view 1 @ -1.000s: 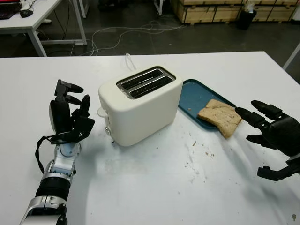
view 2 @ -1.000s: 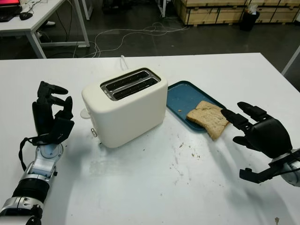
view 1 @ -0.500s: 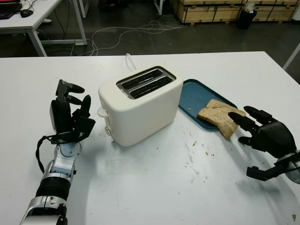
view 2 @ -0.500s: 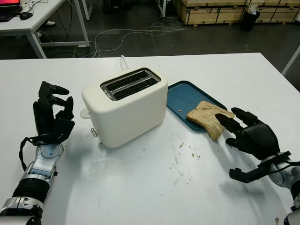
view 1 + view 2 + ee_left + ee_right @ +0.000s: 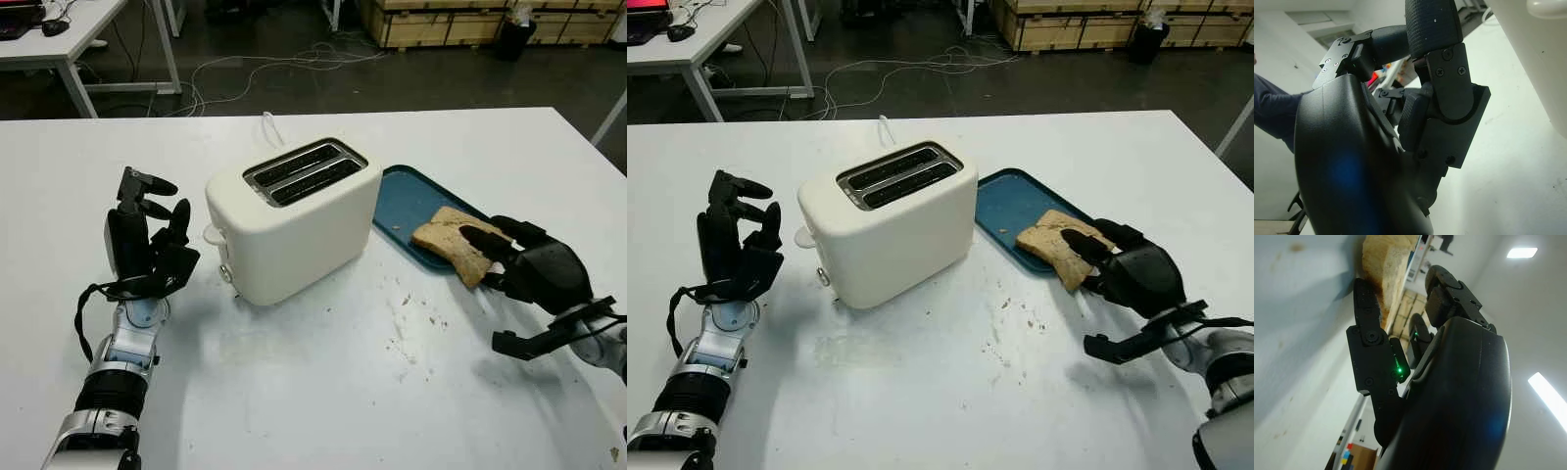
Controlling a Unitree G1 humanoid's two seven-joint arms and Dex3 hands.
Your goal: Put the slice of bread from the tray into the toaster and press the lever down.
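A slice of brown bread (image 5: 443, 238) lies on the near right corner of the blue tray (image 5: 409, 196), partly overhanging its edge. The white two-slot toaster (image 5: 294, 220) stands left of the tray, both slots empty, with its lever (image 5: 214, 235) on the left end. My right hand (image 5: 495, 274) is open and low at the bread's right side. Its upper fingers (image 5: 480, 238) reach over the slice, and its thumb (image 5: 514, 341) is low at the bread's edge. In the right wrist view the bread (image 5: 1383, 259) shows just past one finger (image 5: 1367, 333). My left hand (image 5: 157, 204) is held upright left of the toaster, fingers curled closed.
Crumbs (image 5: 407, 338) are scattered on the white table (image 5: 323, 401) in front of the tray. The toaster's white cord (image 5: 269, 125) runs off the far edge. Another desk (image 5: 59, 39) and floor cables (image 5: 265, 69) lie beyond.
My right hand has moved left and down from beside the tray until its fingers reach over the bread's right end. The left hand, bread and toaster have not moved.
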